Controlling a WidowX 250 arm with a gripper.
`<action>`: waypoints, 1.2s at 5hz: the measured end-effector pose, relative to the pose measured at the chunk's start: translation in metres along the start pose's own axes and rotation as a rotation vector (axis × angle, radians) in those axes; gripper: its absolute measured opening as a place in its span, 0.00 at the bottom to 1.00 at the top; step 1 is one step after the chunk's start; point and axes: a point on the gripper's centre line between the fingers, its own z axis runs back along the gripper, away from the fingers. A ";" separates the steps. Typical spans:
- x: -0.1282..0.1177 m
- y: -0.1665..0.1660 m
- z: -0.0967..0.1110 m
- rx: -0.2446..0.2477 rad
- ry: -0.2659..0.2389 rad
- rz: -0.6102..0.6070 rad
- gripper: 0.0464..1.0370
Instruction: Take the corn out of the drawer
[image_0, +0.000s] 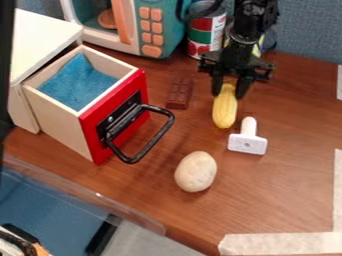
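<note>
One corn (224, 111) out, right of open drawer (93, 127); likely placing step. Gripper (229, 93) at far end, grip unclear. Next: ensure release, lift straight up.

No text, numbers or signs readable; print on cans (201, 36) too small to tell

The black arm (254, 19) hangs from above, pincer (230, 94) pointing down, fingers slightly parted.

There is one drawer (74, 124), one corn cob (225, 110) and one chocolate bar (180, 93). One egg-shaped object (196, 171), one T-shaped tool (248, 142), two cans (200, 36) and one toy microwave (163, 30) also show.
</note>
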 end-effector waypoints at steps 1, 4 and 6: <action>0.008 -0.003 -0.002 0.000 -0.018 -0.001 0.49; -0.004 0.013 0.034 -0.028 -0.051 -0.025 0.97; -0.031 0.043 0.088 -0.035 -0.030 -0.073 0.97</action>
